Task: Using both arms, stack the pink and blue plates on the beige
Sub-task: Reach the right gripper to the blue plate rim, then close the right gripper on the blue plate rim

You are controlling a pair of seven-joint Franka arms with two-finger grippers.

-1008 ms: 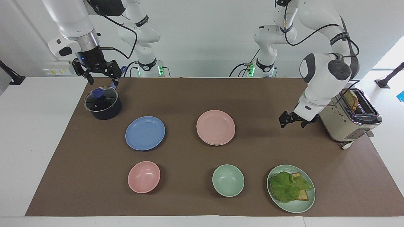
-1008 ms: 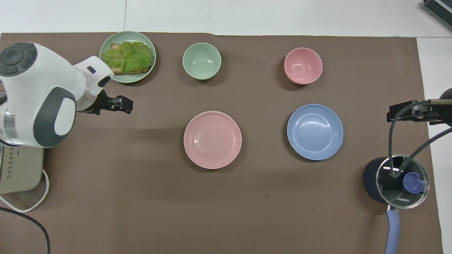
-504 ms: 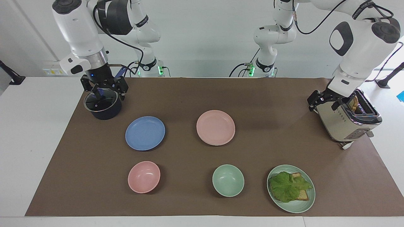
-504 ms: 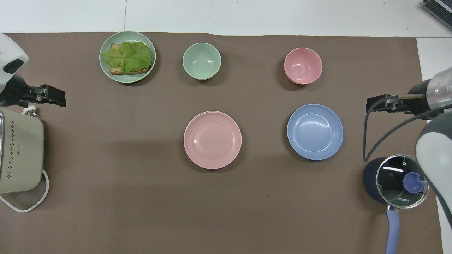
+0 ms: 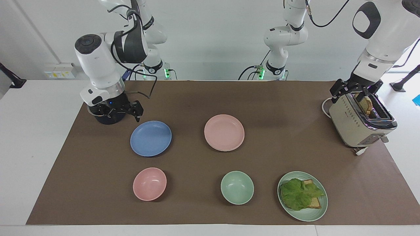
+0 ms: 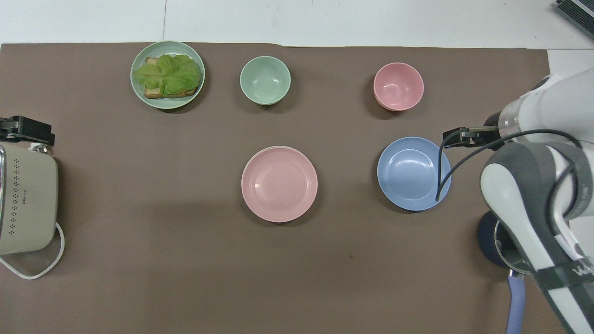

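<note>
In the facing view, the right arm's black two-finger pincer (image 5: 122,111) has come down from above the dark lidded pot (image 5: 105,117) to hang well above the table near the round medium-blue matte plate (image 5: 151,138), at the plate's edge nearer the robots and toward the right arm's end of the brown surface (image 5: 295,154); its fingers stand apart and hold nothing. The left arm's black pincer (image 5: 356,90) has withdrawn from the middle of the surface and is now over the boxy beige toaster (image 5: 359,123), also apart and empty. The pale pink round matte plate (image 5: 224,132) rests on a cream-beige plate, of which only a thin pale rim shows beneath it (image 5: 226,150). In the overhead view, the right pincer (image 6: 461,138) sits over the blue plate's (image 6: 410,174) rim, while the left pincer (image 6: 25,131) shows only at the frame's edge by the toaster (image 6: 25,204). The pink plate (image 6: 279,183) covers the beige one almost wholly. The shift suggests the pink plate's stacking is done and the blue plate's pickup comes next.
</note>
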